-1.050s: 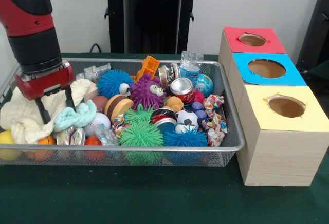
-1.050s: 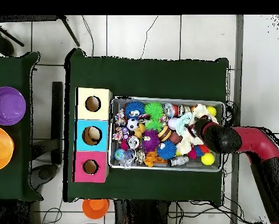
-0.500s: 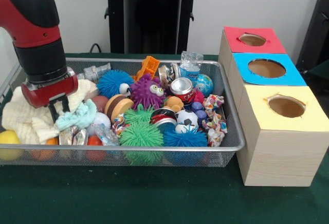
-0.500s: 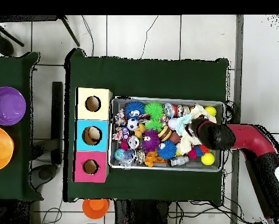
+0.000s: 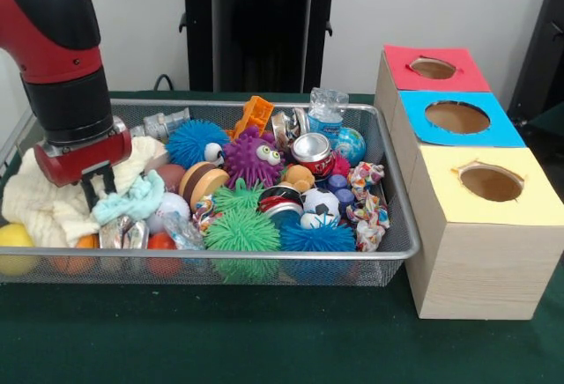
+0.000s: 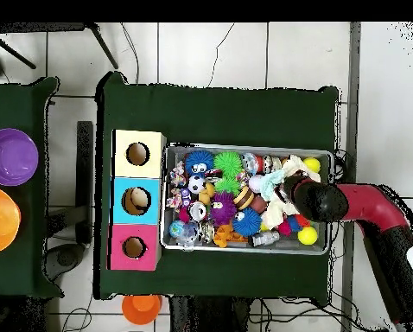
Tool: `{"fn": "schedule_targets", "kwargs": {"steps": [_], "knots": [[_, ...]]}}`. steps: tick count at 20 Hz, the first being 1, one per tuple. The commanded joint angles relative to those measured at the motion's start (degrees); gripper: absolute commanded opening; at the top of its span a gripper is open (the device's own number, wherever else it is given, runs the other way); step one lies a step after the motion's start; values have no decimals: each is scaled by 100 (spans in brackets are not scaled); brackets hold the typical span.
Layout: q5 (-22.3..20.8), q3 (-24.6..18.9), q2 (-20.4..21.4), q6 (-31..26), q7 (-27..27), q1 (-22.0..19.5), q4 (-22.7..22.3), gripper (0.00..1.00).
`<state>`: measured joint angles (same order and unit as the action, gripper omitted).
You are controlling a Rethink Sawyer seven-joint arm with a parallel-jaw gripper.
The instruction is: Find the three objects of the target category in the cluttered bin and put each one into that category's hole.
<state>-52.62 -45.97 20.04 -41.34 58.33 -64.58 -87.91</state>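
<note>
Down at the bin's (image 5: pixel 388 252) nine-o'clock end in the front view, the pincer (image 5: pixel 97 192) stood with its black fingers (image 5: pixel 89 192) drawn close together, nipping the pale teal cloth (image 5: pixel 132 201) beside the cream cloth (image 5: pixel 44 203). At three o'clock of the bin stood the red (image 5: pixel 434 68), blue (image 5: pixel 457 117) and yellow (image 5: pixel 491 182) holes on the tabletop (image 5: pixel 264 331).

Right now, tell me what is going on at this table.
The robot's gripper is down in the wire bin, at the light blue cloth and cream cloth at one end. The rest of the clutter lies loose: spiky balls, cans, a bottle. Beside the bin, the red, blue and yellow holed boxes wait.
</note>
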Motion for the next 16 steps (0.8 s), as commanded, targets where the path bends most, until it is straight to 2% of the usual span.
{"fn": "schedule_targets", "kwargs": {"steps": [1, 5, 8, 12, 16], "knots": [[-60, 416, 133, -546, -1074, 71, -169, 0], [502, 134, 1045, -657, -688, -126, -1135, 0], [844, -47, 1700, -513, -366, -276, -1901, 0], [1111, -133, 2254, -165, 85, -286, -2603, 0], [1444, -135, 2677, 68, 628, -50, -3067, 0]]}}
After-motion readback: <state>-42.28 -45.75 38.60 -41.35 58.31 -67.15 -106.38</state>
